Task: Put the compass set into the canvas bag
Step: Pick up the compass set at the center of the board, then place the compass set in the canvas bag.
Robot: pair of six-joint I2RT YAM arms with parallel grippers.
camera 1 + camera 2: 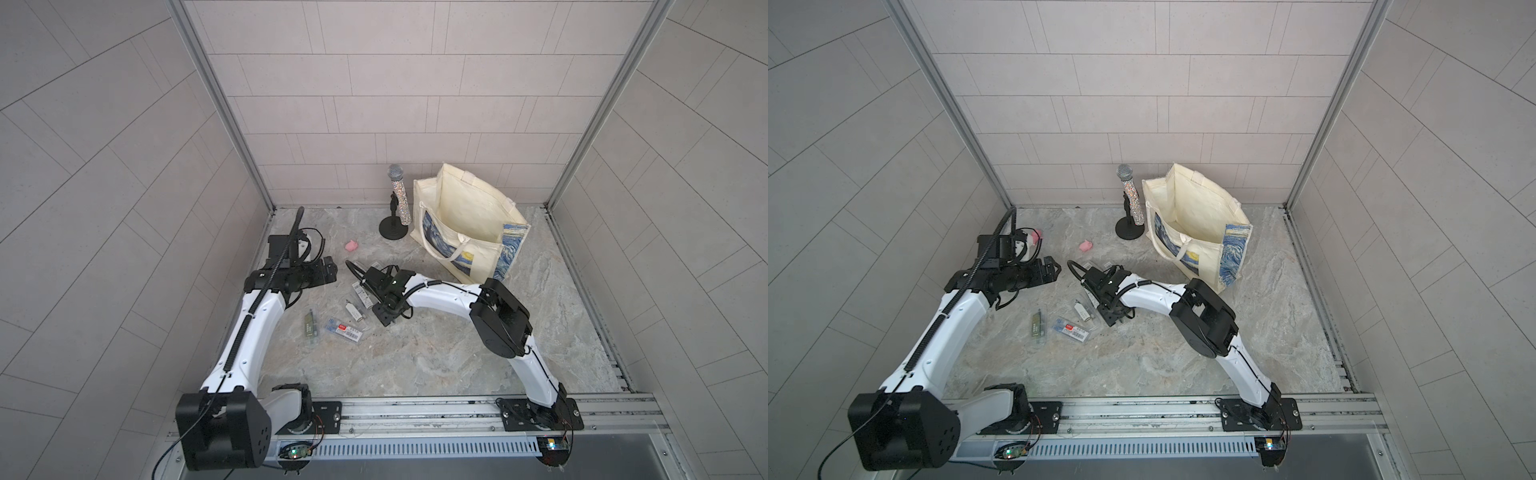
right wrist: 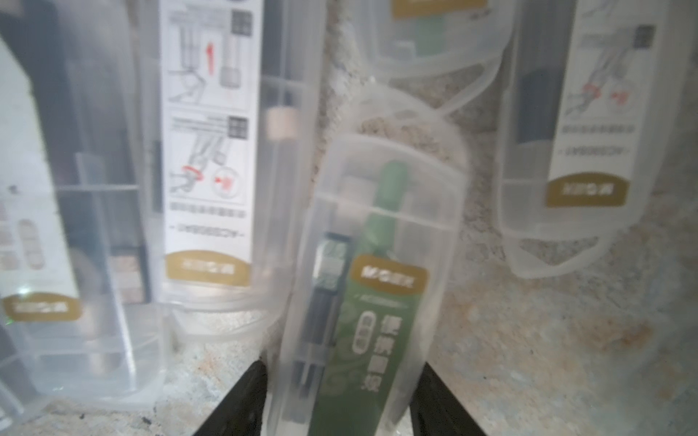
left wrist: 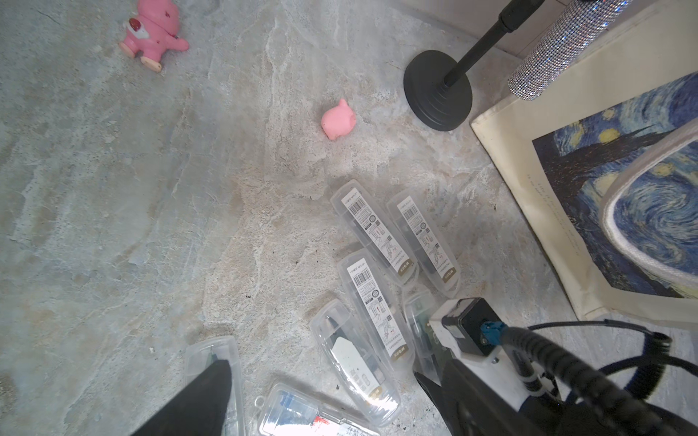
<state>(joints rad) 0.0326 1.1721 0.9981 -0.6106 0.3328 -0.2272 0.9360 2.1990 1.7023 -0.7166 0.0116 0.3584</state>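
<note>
compass set: closest of all, a clear plastic case with a green card inside. It lies flat on the table, with one end between the right gripper's two black fingers.
right gripper: down at the table, tips pointing at the surface, with a finger close against each long edge of the case. The gap is narrow, but I cannot tell whether it actually pinches the case.
white-labelled cases: more clear cases of the same kind, lying just past that gripper's tips. One is right beside the green-card case, and another is a little apart on its other side.
loose cases: a few more on the table, on the right gripper's left-arm side and nearer the arm bases. One has a red label and one a green card.
left gripper: hangs above the table near the right gripper, fingers spread wide, holding nothing.
canvas bag: well apart from the right gripper, past it toward the back wall. It stands upright with its mouth open, the cream lining and blue-and-yellow print showing in both top views.
microphone: glittery, propped on a black round-based stand just beside the bag.
pink toy: small, on the table ahead of the left gripper.
pink figure: farther out from the left gripper.
</note>
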